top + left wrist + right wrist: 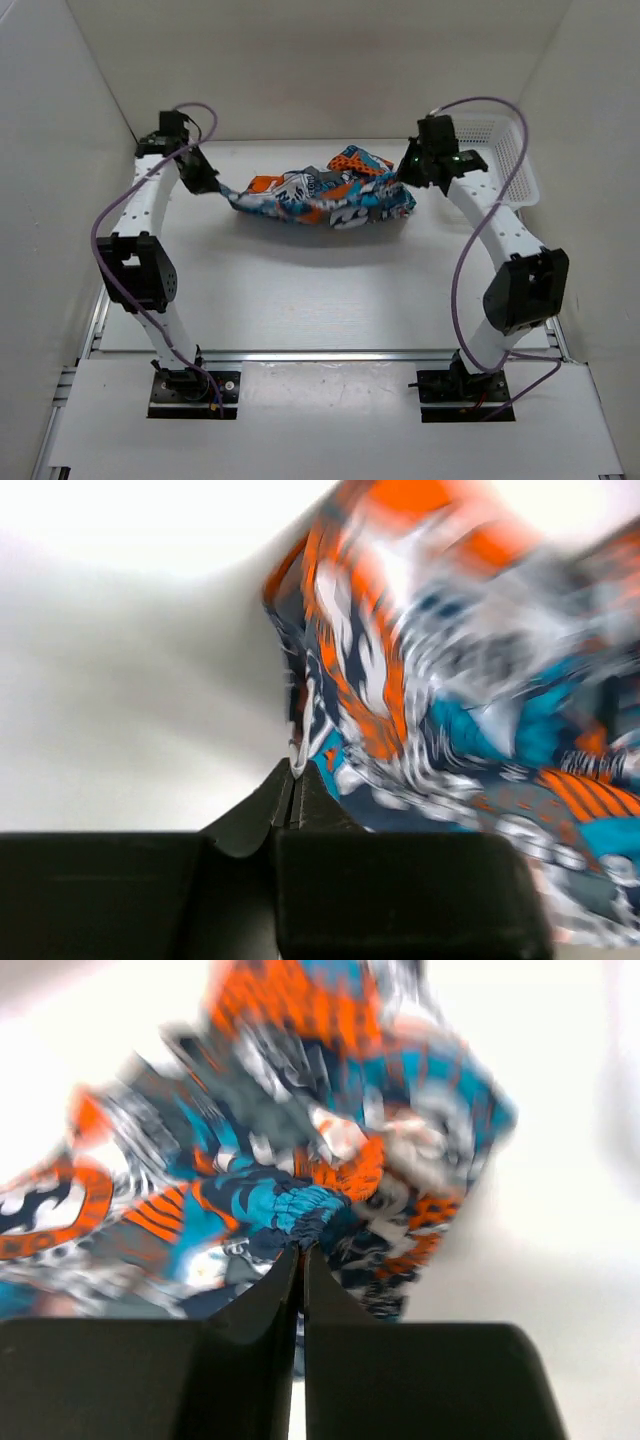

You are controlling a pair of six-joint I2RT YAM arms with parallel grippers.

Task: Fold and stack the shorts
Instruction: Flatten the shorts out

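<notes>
The shorts (318,197), printed in teal, orange, white and navy, hang stretched between my two grippers above the far part of the table. My left gripper (222,190) is shut on their left end; in the left wrist view the cloth (430,680) is pinched at the fingertips (293,770). My right gripper (400,178) is shut on their right end; in the right wrist view the gathered waistband (300,1205) sits at the closed tips (301,1252). The middle of the shorts sags, and a shadow lies on the table under it.
A white plastic mesh basket (505,160) stands at the far right, just behind the right arm. White walls enclose the table (320,300) on the left, back and right. Purple cables loop over both arms.
</notes>
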